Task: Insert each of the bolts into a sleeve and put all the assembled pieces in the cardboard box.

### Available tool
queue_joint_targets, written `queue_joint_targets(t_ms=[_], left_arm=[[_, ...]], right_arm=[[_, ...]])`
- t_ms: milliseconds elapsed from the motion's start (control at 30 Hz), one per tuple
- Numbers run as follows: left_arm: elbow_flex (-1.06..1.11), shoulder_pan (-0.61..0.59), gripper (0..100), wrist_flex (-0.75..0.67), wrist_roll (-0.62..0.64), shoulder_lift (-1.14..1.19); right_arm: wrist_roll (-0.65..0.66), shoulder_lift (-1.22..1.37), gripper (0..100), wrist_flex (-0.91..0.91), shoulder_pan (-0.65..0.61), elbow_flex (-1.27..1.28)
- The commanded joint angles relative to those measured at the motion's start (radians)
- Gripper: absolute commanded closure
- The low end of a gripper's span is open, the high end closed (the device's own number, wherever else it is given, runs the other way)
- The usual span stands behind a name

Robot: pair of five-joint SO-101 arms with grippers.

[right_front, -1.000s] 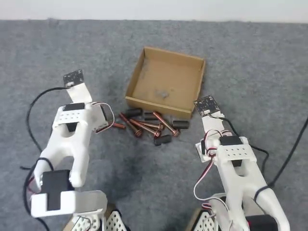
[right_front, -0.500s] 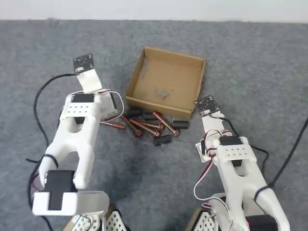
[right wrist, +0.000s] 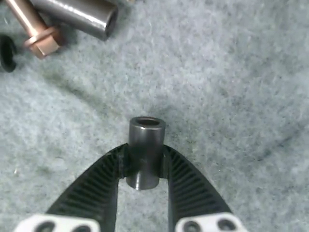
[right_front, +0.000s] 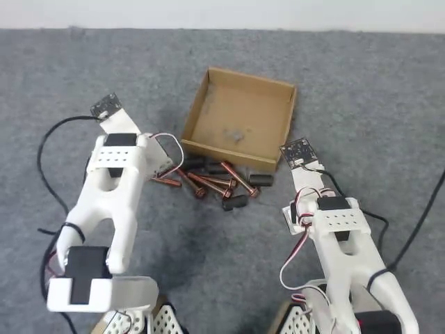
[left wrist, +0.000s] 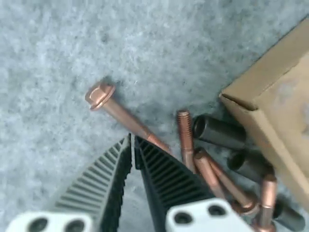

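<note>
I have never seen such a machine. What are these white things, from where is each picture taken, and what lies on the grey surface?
These are two small robot arms, left and right, seen from above in the high view. The other two pictures come from cameras on their wrists, looking along each end effector. On the grey carpet lie copper bolts and dark sleeves beside an open cardboard box. The right end effector holds one sleeve between its fingers, open end visible. The left end effector, fingers almost together, seems to hold nothing; one bolt lies by its tips.
</note>
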Motion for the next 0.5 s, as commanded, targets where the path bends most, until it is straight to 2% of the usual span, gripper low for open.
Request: queue_joint_targets(t_ms=[0, 200, 333, 467], left_arm=[[0.054, -0.005, 99, -0.098, -0.025, -0.028], [0.064, -0.071, 96, -0.196, -0.055, -0.028], [0.068, -0.087, 88, -0.199, -0.049, -0.028], [0.071, -0.089, 88, -0.201, -0.048, -0.015]], right_arm=[[-0.002, -0.058, 99.3, -0.008, 0.010, -0.005], [0.035, -0.058, 99.3, -0.007, 0.008, -0.005], [0.035, -0.058, 99.3, -0.007, 0.008, -0.005], [0.037, -0.058, 99.3, -0.007, 0.008, -0.005]])
